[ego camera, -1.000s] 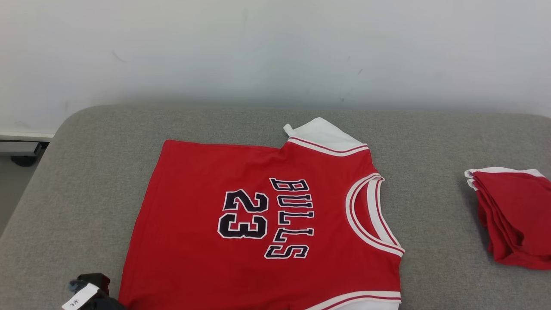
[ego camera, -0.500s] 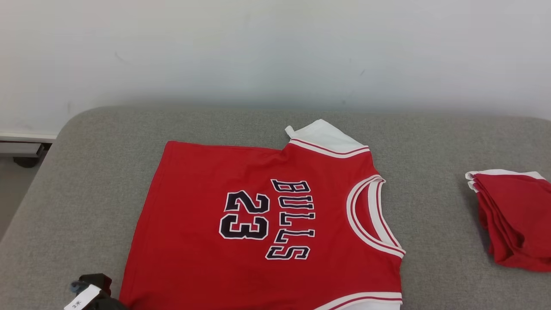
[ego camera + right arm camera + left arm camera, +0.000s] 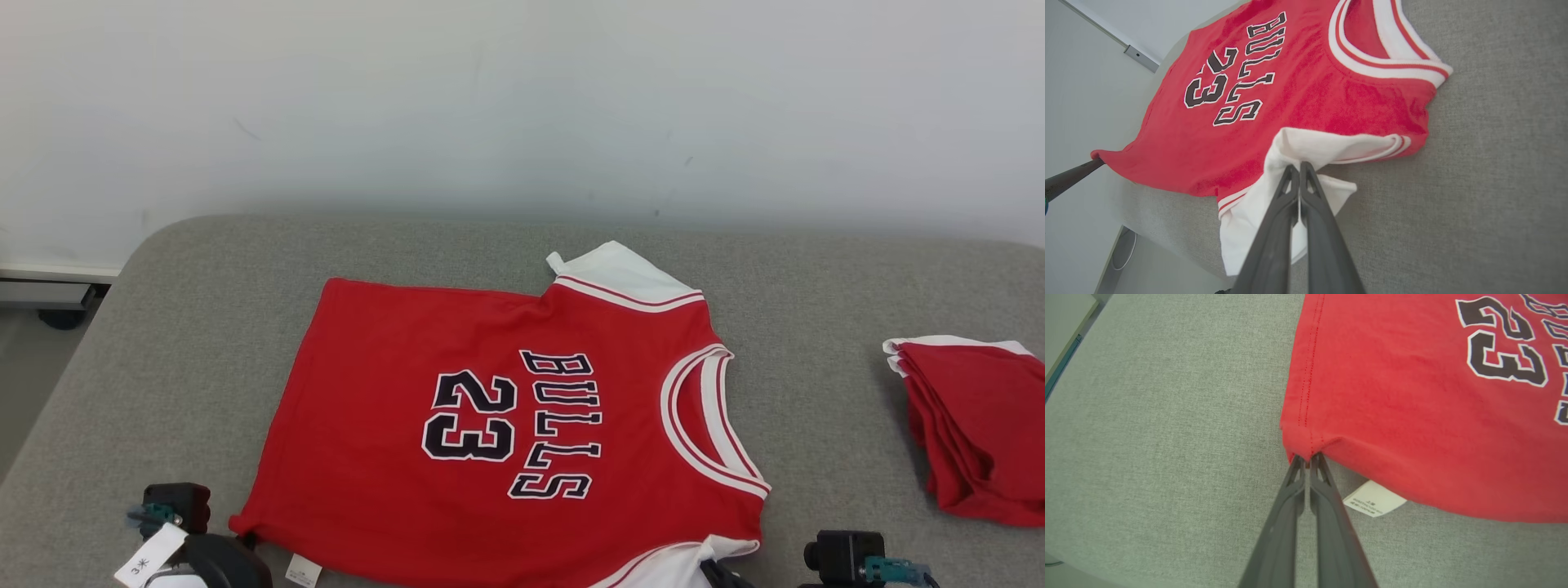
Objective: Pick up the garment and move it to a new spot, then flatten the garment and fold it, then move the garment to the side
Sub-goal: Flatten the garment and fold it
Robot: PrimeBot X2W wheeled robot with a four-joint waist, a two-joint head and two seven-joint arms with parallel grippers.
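Fingers of the left gripper (image 3: 1306, 458) are pressed together with no gap, their tips pinching the near left hem corner of the red jersey (image 3: 490, 425). The cloth puckers slightly right at the tips. A white care label (image 3: 1374, 498) pokes out from under the hem just beside that corner and lies on the grey padded surface (image 3: 188, 343). The right gripper (image 3: 1299, 166) is likewise closed tight, clamped on the white sleeve (image 3: 1327, 149) at the jersey's near right corner. That sleeve is gathered up around the tips, and a looser white flap lies beneath the fingers. In the right wrist view the other arm's dark fingers show at the far left edge, meeting the red hem corner there. Between the 2 grips the jersey lies spread on the surface, print side up. It reads BULLS and 23 in dark characters with white outlines. Its white-and-red neckline points toward the robot's right and its hem toward the left. A 2nd white sleeve (image 3: 620, 273) sticks out at the far edge. The jersey sits in the middle of the surface, toward its near edge. Well apart on the right lies a folded pile of red cloth (image 3: 971, 425) with white trim. A white wall (image 3: 522, 106) stands behind the surface.
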